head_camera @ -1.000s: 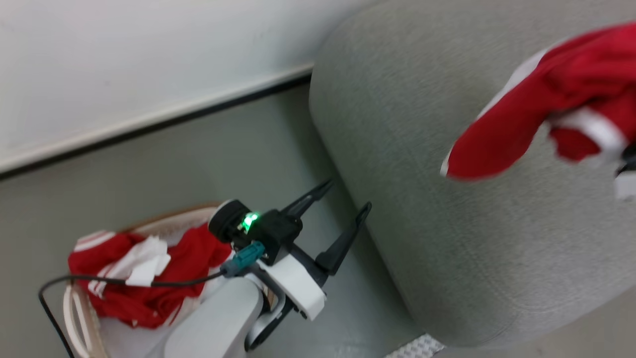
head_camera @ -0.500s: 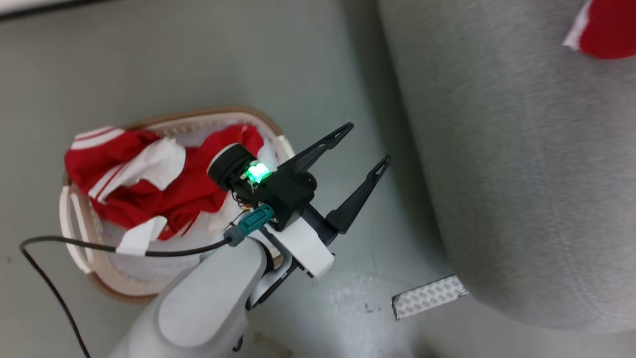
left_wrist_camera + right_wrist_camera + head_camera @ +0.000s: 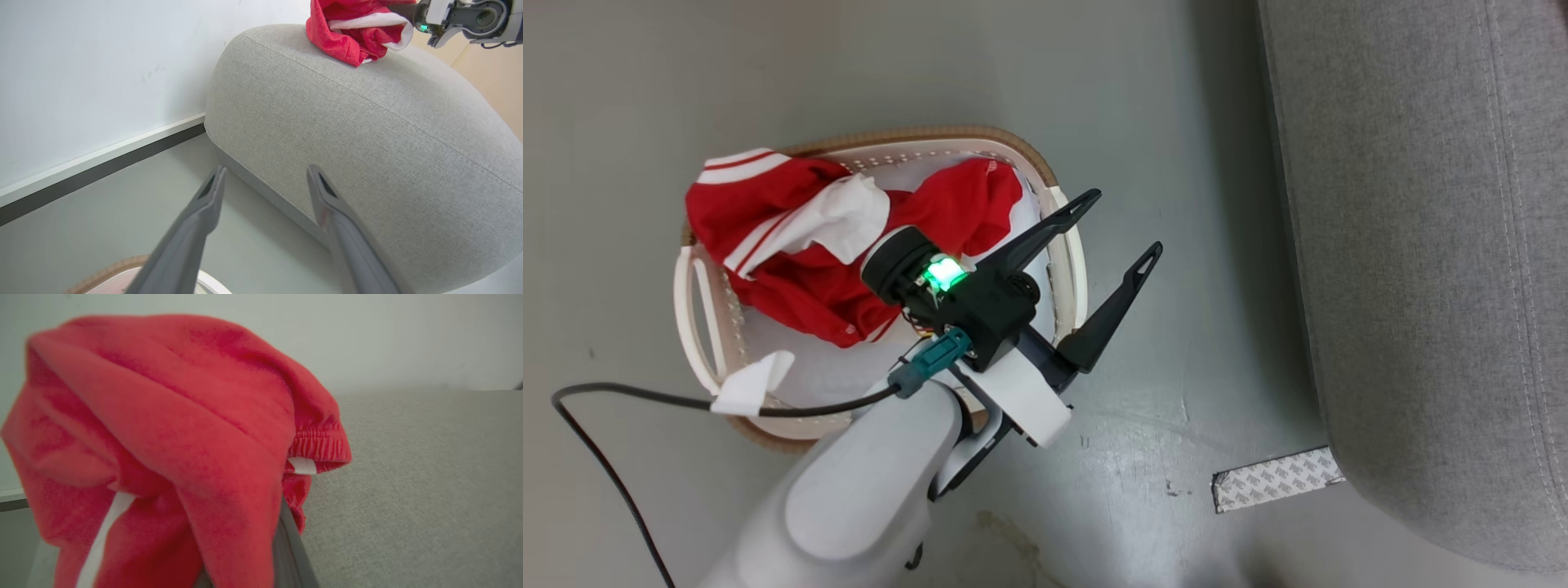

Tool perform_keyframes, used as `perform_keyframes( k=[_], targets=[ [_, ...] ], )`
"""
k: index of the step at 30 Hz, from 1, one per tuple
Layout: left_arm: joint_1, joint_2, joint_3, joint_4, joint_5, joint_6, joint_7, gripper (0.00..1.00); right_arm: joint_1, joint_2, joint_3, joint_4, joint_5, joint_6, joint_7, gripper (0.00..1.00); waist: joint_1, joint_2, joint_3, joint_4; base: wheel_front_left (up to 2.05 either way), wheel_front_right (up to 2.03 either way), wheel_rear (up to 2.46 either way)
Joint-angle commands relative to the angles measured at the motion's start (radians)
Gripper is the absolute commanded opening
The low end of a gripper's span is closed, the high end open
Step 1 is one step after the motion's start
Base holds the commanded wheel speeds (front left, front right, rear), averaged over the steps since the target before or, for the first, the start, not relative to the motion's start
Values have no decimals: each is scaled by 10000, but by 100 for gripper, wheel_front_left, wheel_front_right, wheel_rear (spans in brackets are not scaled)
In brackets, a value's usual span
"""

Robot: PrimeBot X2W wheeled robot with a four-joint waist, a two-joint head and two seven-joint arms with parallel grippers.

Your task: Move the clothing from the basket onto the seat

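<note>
Pinching clothing [image 3: 163, 416] in closed right hand [image 3: 410, 14]; left hand [image 3: 1125, 222] spread.

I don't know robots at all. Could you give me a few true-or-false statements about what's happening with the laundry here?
1. There is red clothing in the basket. True.
2. The left gripper is clamped on a garment. False: its fingers stand wide apart and hold nothing, above the basket's edge.
3. The right gripper is shut on a red garment up at the sofa. True; whether the cloth touches the sofa cannot be told.
4. The basket stands on the sofa. False: it stands on the floor, beside the sofa and apart from it.
</note>
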State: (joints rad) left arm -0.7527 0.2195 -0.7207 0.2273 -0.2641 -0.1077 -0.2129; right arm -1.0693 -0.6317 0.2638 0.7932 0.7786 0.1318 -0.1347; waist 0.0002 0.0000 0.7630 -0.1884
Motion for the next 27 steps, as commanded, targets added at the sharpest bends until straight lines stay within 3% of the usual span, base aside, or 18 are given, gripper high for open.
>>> perform_keyframes(
  k=[1, 2, 4, 13, 22, 27],
  targets=[
    [-40, -7, 12, 64, -42, 34, -85, 100, -189, -88, 152, 178, 235, -22, 226, 41, -2, 0, -92, 40, 0, 0, 0],
    [-23, -10, 9, 90, -67, 36, -108, 100, -153, -102, 399, 299, 339, -22, 489, 50, -2, 0, -148, 48, 0, 0, 0],
    [-1, -36, 3, 137, -96, 49, -135, 100, -181, -230, 730, 475, 622, -22, 836, 98, -2, 0, -247, 66, 0, 0, 0],
    [322, -85, 7, 495, -343, 91, -343, 100, 21, -564, 2177, 761, 1381, -22, 1522, 100, -2, 0, -1207, -5, 0, 0, 0],
    [1206, -256, 327, 978, -733, 195, -505, 100, 635, -1094, 3913, 79, 1908, -22, 2763, 100, -2, 0, -3460, -168, 0, 0, 0],
    [1834, -303, 803, 904, -992, 302, -518, 100, 886, -1483, 4666, -811, 2004, -22, 2533, 100, -2, 0, -4784, -214, 0, 0, 0]
  ],
)
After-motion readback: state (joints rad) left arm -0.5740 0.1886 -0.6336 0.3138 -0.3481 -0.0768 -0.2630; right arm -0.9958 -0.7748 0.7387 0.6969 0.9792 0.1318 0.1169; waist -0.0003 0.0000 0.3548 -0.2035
